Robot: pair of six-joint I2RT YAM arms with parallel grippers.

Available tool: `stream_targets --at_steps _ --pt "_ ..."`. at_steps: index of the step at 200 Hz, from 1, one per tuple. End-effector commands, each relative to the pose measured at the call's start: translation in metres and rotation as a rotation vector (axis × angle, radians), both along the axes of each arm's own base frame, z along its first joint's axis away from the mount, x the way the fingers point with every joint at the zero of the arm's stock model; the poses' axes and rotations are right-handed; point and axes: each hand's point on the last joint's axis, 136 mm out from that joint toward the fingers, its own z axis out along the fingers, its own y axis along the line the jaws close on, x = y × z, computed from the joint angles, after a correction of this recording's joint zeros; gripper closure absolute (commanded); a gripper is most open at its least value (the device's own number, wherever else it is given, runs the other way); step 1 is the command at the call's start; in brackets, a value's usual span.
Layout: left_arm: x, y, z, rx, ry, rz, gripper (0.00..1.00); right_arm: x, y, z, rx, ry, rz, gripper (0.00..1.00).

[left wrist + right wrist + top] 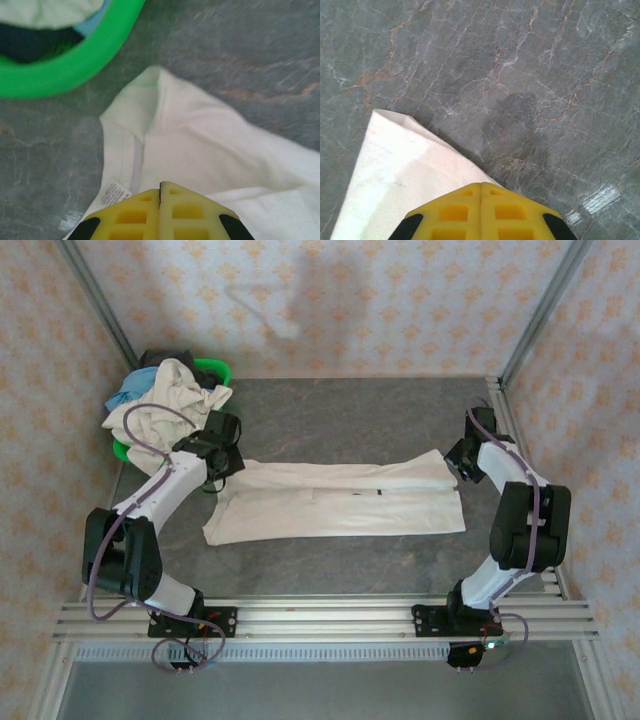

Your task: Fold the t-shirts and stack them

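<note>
The left gripper (160, 186) and right gripper (481, 186) are each closed on an end of the white shirt (330, 508); the fold should be laid evenly, cloth held taut.

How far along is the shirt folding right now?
Early. Done: nothing stacked yet. In hand: one white t-shirt lies partly folded lengthwise, left claw and right claw shut on its ends. Left: the shirts heaped in the green basket.

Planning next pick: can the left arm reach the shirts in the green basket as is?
Probably yes: the basket sits just beyond the left gripper, nothing between, its shirt pile uncovered. But the jaws look shut on the white t-shirt.
</note>
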Motion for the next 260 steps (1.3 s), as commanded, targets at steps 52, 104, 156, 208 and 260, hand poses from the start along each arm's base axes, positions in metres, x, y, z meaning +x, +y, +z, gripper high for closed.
stream_targets --at_steps 52,104,156,208,260 --pt "0.023 -0.010 0.016 -0.006 -0.051 -0.095 1.00 -0.005 0.005 -0.033 0.041 0.097 0.013 0.56" --pt "0.022 -0.010 0.010 -0.002 -0.039 -0.090 1.00 0.003 0.015 -0.052 0.094 0.099 0.023 0.58" --pt "0.035 -0.007 0.028 0.012 -0.074 -0.090 1.00 0.008 0.007 -0.024 0.055 0.039 0.002 0.99" --pt "0.111 -0.017 0.101 0.020 -0.243 -0.169 1.00 0.083 0.002 0.046 0.014 -0.135 0.044 1.00" --pt "0.109 -0.006 0.096 0.050 -0.240 -0.160 1.00 0.106 0.009 0.048 0.048 -0.196 0.079 1.00"
